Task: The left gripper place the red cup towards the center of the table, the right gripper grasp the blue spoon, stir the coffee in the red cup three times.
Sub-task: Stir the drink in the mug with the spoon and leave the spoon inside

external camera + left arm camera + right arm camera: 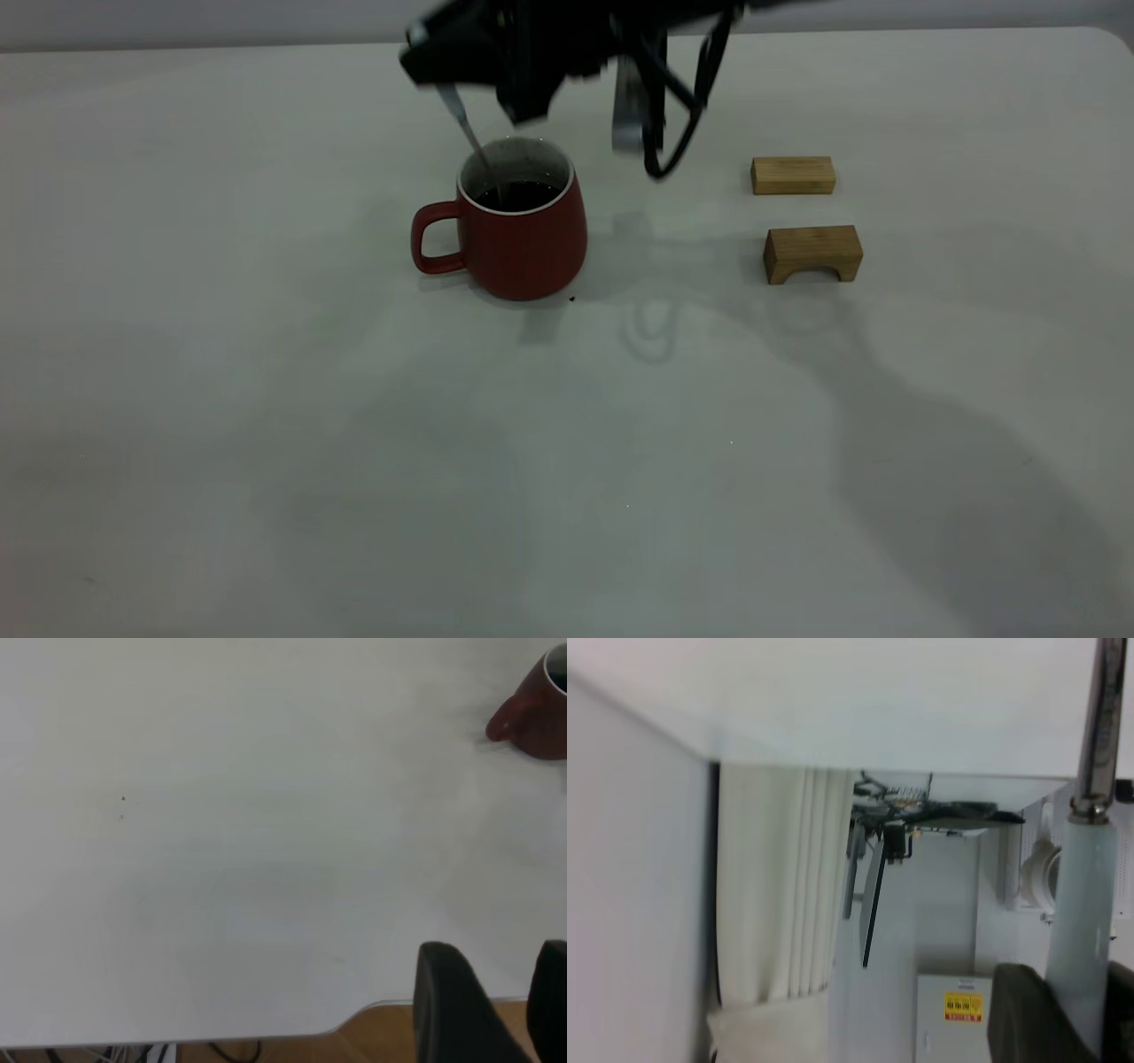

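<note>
Over the red cup [521, 221] (already centred), the right gripper [483, 66] clamps the blue spoon [468, 133], stirring coffee [519, 195]; left gripper [503, 1010] parked, fingers apart.

The right gripper [1085, 1014] shows two dark fingers [1028, 1014] clamped on the pale blue handle of the blue spoon [1085, 930]. The spoon's grey metal neck runs straight on beyond the fingertips. Past the gripper lie the pale table [877, 700], white curtains [780, 904] and a cabinet with a yellow label [963, 1005].
</note>
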You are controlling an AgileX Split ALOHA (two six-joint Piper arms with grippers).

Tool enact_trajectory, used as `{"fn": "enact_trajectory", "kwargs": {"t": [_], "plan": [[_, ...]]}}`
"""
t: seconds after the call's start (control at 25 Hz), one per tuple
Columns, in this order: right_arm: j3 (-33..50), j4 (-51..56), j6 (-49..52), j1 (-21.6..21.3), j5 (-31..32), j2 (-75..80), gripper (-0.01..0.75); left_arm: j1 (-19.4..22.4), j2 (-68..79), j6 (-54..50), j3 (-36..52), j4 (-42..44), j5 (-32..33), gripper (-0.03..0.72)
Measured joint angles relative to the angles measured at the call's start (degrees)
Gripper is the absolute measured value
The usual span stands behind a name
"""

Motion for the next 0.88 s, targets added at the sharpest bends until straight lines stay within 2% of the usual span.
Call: {"fn": "enact_trajectory", "kwargs": {"t": [0.24,0.4,0.6,0.72,0.88], "plan": [[0.0,0.0,-4.0,-0.3,-0.2,2.2,0.153,0.0,0.0,0.0,0.0,0.0,0.0,0.287],[0.0,-0.6,-7.6,-2.1,-0.2,2.2,0.153,0.0,0.0,0.0,0.0,0.0,0.0,0.287],[0.0,-3.8,4.0,-3.7,1.8,2.5,0.153,0.0,0.0,0.0,0.0,0.0,0.0,0.287],[0.0,-3.4,7.0,-3.5,4.0,2.6,0.153,0.0,0.0,0.0,0.0,0.0,0.0,0.287],[-0.1,-0.2,-1.4,-3.0,4.9,2.6,0.153,0.0,0.0,0.0,0.0,0.0,0.0,0.287]]}}
